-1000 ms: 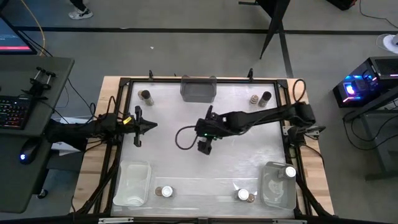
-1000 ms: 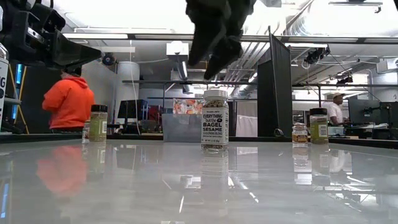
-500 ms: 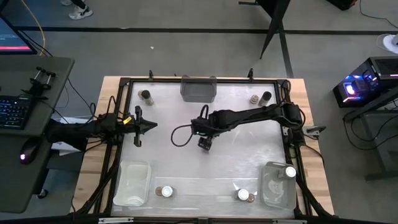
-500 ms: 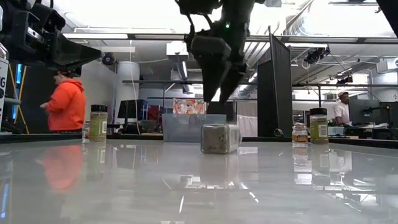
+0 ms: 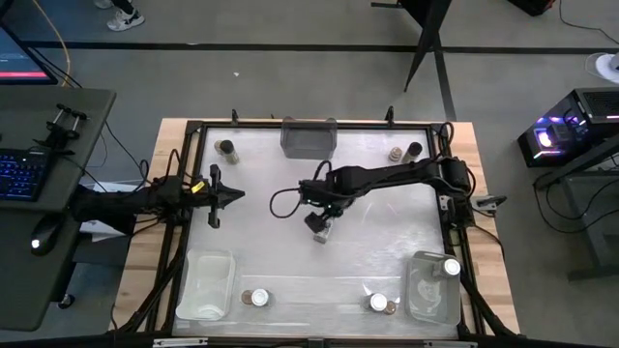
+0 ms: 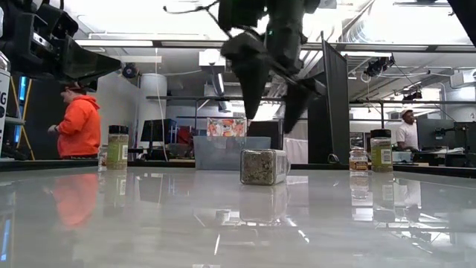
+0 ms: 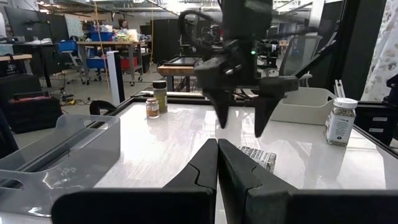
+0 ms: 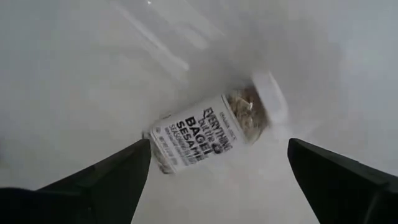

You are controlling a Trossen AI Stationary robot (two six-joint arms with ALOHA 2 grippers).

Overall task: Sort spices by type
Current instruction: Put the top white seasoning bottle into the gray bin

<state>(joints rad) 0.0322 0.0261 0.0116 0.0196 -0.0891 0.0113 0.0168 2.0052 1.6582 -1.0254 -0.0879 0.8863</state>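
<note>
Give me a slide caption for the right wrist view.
Open right gripper hovering above a bagel sesame seasoning jar lying on its side on the white table.

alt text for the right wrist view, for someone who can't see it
An "Everything but the Bagel Sesame" spice jar lies on its side on the glossy white table, white lid pointing away. The right gripper hangs open above it, one dark finger on each side, touching nothing.

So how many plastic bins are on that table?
3: the grey bin mid far edge, the left clear bin in the near-left corner, the right clear bin in the near-right corner.
</note>
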